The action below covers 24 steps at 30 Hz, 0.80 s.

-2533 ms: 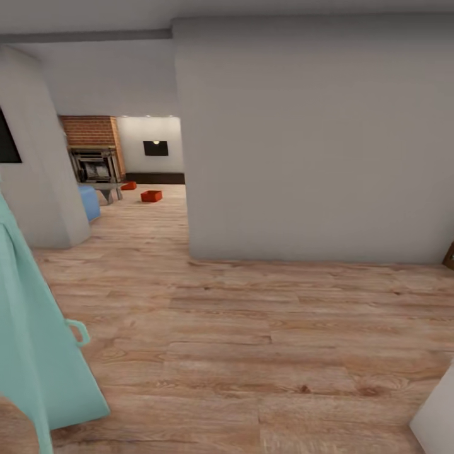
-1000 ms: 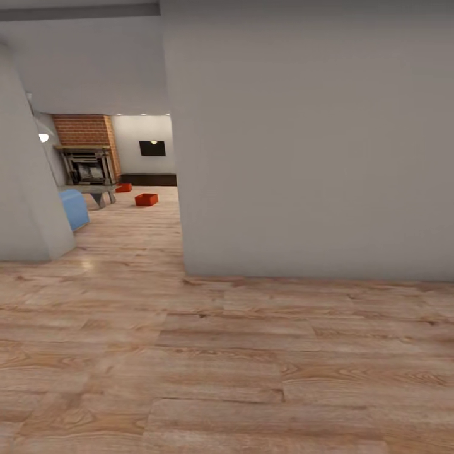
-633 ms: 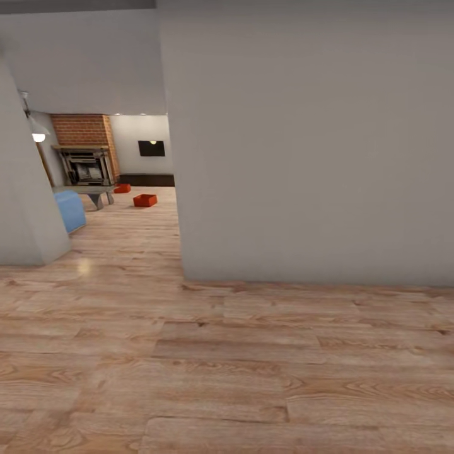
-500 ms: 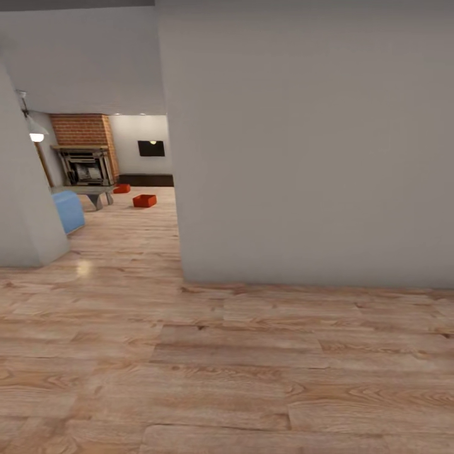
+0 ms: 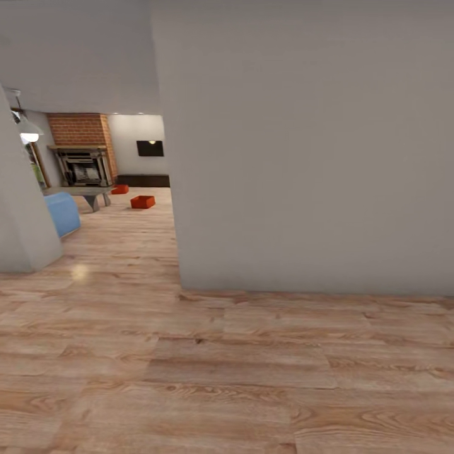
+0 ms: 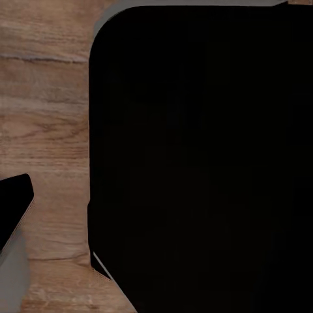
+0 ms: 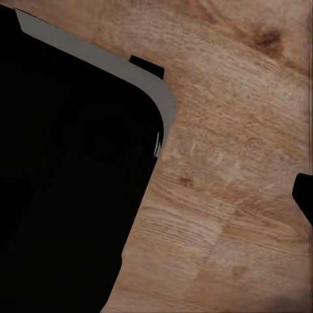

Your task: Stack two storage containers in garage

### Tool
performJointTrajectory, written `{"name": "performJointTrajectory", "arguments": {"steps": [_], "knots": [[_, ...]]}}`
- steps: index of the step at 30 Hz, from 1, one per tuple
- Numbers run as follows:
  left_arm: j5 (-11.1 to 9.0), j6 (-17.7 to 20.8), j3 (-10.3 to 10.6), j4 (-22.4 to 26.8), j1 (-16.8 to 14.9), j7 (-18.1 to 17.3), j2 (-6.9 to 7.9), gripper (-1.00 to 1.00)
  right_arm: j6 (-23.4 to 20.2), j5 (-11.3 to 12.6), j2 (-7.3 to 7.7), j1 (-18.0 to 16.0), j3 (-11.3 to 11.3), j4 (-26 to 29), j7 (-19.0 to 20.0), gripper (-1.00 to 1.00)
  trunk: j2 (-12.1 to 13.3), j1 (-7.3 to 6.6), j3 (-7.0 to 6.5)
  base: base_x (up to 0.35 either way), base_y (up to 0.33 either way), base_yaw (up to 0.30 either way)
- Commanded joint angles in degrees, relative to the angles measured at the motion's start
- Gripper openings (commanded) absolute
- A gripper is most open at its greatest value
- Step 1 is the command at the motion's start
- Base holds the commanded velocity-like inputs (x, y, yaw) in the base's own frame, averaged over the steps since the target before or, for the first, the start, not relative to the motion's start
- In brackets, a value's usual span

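Head view is showing you the two storage containers, far off down the passage on the left: the nearer container point(image 5: 142, 202) is sitting alone on the wood-plank floor point(image 5: 239, 372), and the farther container point(image 5: 120, 189) is lying just beside the legs of a low grey table point(image 5: 79, 192). They are resting apart from each other, both in the living room, in front of the brick fireplace point(image 5: 82, 148) and the wall TV point(image 5: 150, 148).

From here they are looking like rigid, lidless plastic bins, so you should be expecting something light and stiff, not fragile, though smooth tapering walls may be slippery under the pads. Taking hold over a rim, one finger inside and one outside a long wall, is probably your safest grip; they are still too small in view to judge more.

A big grey wall point(image 5: 302, 151) is filling the right and middle of your view, and a second wall corner point(image 5: 22, 233) is narrowing the opening on the left, with a blue seat point(image 5: 62, 213) just past it. You are needing to steer left around that near corner.

Both wrist views are looking down at floor planks beside a dark body; I cannot tell how either pair of jaws is standing.
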State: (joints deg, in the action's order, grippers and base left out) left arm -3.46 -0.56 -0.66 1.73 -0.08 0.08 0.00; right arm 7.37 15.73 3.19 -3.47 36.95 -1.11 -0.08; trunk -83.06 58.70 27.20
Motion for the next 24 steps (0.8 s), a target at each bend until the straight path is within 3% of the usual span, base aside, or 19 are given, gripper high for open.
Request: {"name": "performJointTrajectory", "arguments": {"steps": [1,24], "knots": [[-0.4,-0.1,0.0,0.0,0.0,0.0,-0.02,1.00,0.3,0.5,-0.02,0.0,0.5,-0.1,0.0,1.00,0.0,0.03,0.05,0.322,0.000,0.019],[-0.4,-0.1,0.0,0.0,0.0,0.0,0.09,1.00,0.3,0.5,-0.02,0.0,0.3,-0.1,0.0,1.00,0.0,0.03,0.05,0.322,0.000,0.245]]}}
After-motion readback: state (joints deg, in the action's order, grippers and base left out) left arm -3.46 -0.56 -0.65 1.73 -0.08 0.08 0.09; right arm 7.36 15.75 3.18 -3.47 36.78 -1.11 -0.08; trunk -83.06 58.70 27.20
